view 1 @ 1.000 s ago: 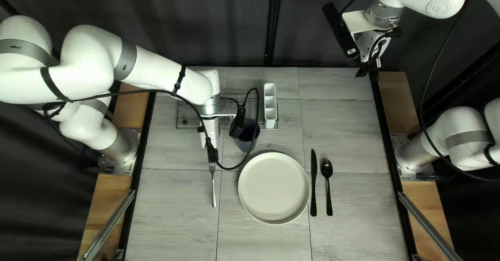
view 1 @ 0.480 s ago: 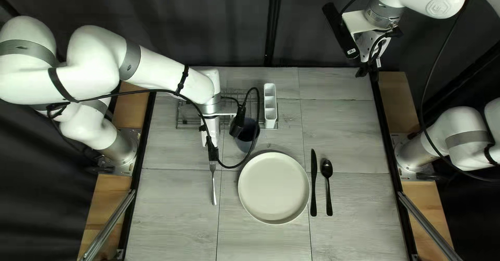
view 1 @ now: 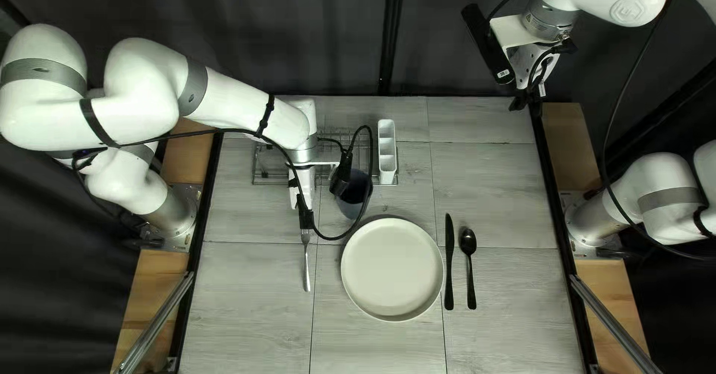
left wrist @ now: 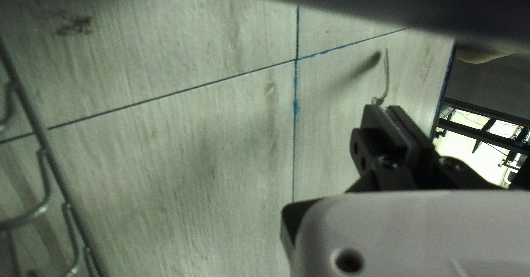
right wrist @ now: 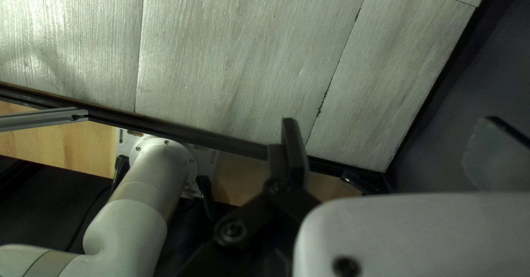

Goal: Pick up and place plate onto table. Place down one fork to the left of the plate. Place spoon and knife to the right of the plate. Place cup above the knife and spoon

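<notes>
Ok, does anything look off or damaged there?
Plate, knife and spoon lie neatly. Two oddities in the left wrist view: a dark smudge on the tabletop, perhaps just grain, and uneven blue marks along its seams.

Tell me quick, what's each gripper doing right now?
Left gripper: closed, holding the fork.
Right gripper: open, nothing between its fingers.

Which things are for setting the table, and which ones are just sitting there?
For the job:
plate
fork, in my left gripper
knife
spoon
dark cup

Just there:
wire rack
white divided holder
</notes>
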